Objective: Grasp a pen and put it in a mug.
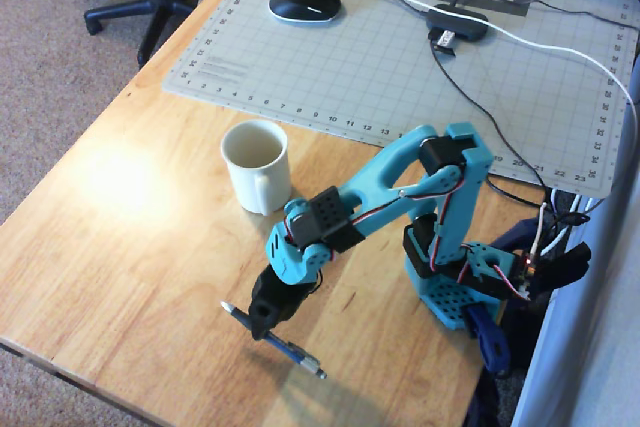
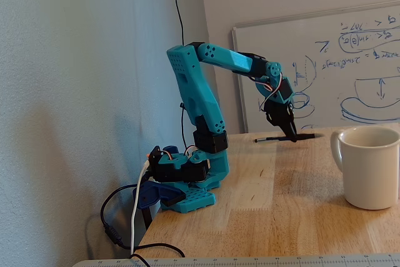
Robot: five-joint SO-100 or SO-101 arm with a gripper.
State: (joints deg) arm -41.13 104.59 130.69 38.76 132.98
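In the overhead view my gripper (image 1: pixel 263 327) is shut on the dark blue pen (image 1: pixel 292 352) near the table's front edge. The pen lies roughly level across the jaws, its silver tip at the left and its other end at the lower right, with a shadow under it. The fixed view shows the pen (image 2: pixel 269 138) held level in the gripper (image 2: pixel 292 137), slightly above the wood. The cream-white mug (image 1: pixel 262 185) stands upright behind the gripper, handle facing the front, nothing seen inside. In the fixed view the mug (image 2: pixel 370 170) is at the right, apart from the gripper.
The arm's base (image 1: pixel 455 292) sits at the table's right edge with cables beside it. A grey cutting mat (image 1: pixel 400 67) at the back carries a black mouse (image 1: pixel 304 1) and a USB hub (image 1: pixel 458 25). A whiteboard (image 2: pixel 350 60) leans behind the table.
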